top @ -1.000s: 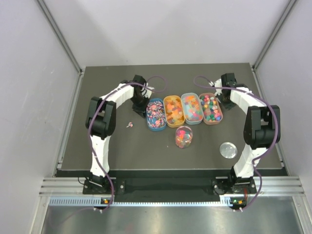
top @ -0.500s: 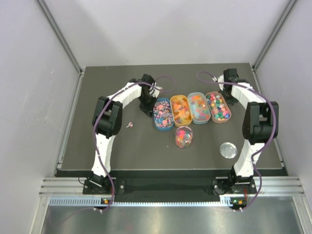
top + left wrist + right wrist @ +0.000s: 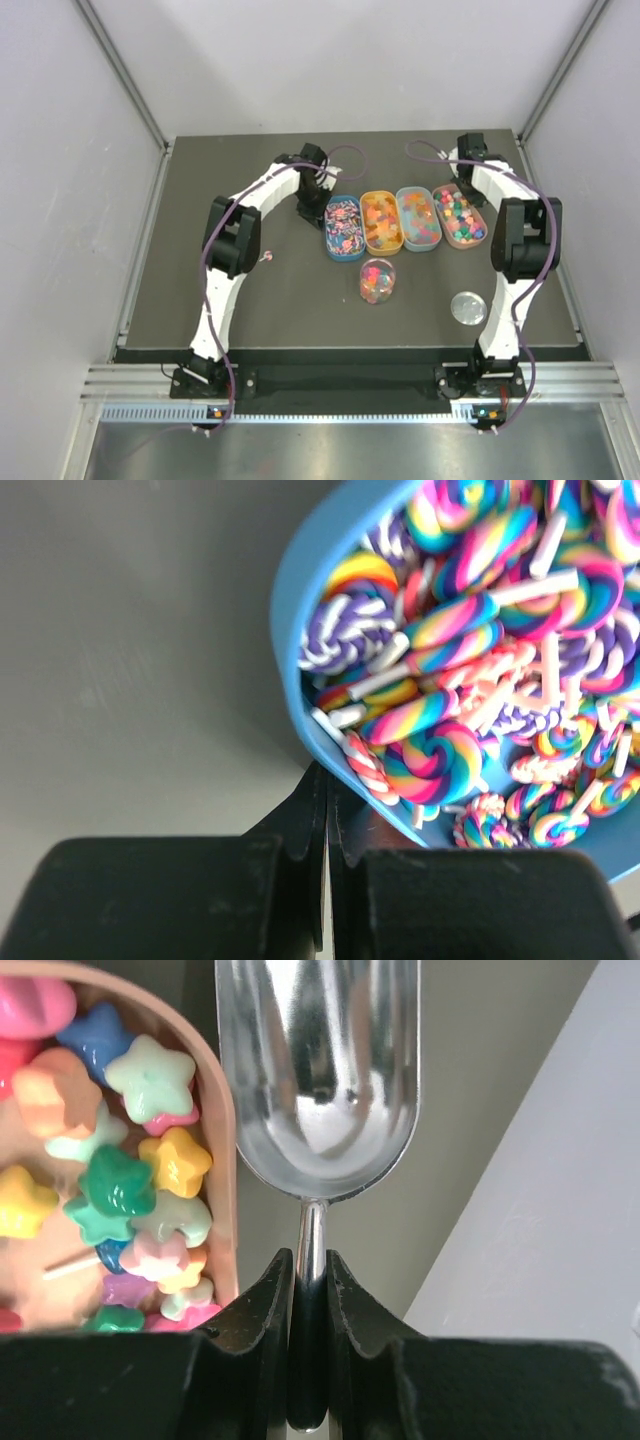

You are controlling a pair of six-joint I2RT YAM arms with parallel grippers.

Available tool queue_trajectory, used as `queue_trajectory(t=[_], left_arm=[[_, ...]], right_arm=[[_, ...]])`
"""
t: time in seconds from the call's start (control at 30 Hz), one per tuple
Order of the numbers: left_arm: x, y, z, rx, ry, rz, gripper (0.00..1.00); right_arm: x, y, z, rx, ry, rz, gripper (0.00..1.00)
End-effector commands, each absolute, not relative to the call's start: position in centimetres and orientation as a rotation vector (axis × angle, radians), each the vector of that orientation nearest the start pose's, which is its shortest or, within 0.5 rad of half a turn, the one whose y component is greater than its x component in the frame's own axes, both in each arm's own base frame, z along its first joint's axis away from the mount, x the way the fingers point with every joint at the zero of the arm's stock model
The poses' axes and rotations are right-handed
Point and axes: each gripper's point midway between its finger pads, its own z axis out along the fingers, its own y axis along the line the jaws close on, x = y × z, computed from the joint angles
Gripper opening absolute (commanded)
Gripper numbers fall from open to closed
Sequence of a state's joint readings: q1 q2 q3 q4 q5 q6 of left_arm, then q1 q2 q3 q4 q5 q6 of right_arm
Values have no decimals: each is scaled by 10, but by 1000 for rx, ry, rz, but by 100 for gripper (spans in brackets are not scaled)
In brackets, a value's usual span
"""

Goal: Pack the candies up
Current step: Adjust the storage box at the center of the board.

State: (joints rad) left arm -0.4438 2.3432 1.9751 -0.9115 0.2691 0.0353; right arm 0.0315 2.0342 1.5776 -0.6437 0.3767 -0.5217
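Top external view shows a dark desk point(image 3: 250, 310) with a clear jar point(image 3: 377, 280) near its middle. Some of the candies point(image 3: 376, 284) are inside the jar. Just behind the jar, four oval trays full of candies sit side by side in a row. Behind the jar and a bit to its left is the blue tray point(image 3: 345, 258). Right behind the jar is the orange tray point(image 3: 383, 250). Behind the jar and to its right are the light blue tray point(image 3: 420, 248) and then the peach tray point(image 3: 462, 244). A round lid point(image 3: 467, 307) lies to the right of the jar, a little nearer the arm bases. One small stray candy point(image 3: 265, 257) lies well to the left of the jar.

The left pincer point(image 3: 310, 207) is behind the jar and to its left. In the left wrist view its fingers point(image 3: 300, 825) are pressed tight together, right at the rim of the blue tray, which holds lollipop candies point(image 3: 450, 680).

The right pincer point(image 3: 470, 168) is far behind the jar and to its right. In the right wrist view it squeezes the thin handle of a shiny metal scoop point(image 3: 318, 1070). The scoop is just beside the peach tray, which holds star candies point(image 3: 110, 1190).
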Motion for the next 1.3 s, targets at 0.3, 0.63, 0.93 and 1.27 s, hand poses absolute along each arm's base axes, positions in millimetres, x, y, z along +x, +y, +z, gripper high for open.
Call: queue_trajectory(t=[0.3,0.63,0.93,1.27], left_arm=[[443,-352,38,825,2503,-749,0],[438,-306,71,761,2522,-679,0],[437,-278,101,738,2499,-697,0],[406,-282,98,745,2521,-841,0]], right_arm=[[489,-35,86,-655,2556,-539,0],[480,-63,129,-577,2486,-674,0],[460,-46,223,-615,2345,-527,0],[400,20,240,-1381,2315,-528,0]])
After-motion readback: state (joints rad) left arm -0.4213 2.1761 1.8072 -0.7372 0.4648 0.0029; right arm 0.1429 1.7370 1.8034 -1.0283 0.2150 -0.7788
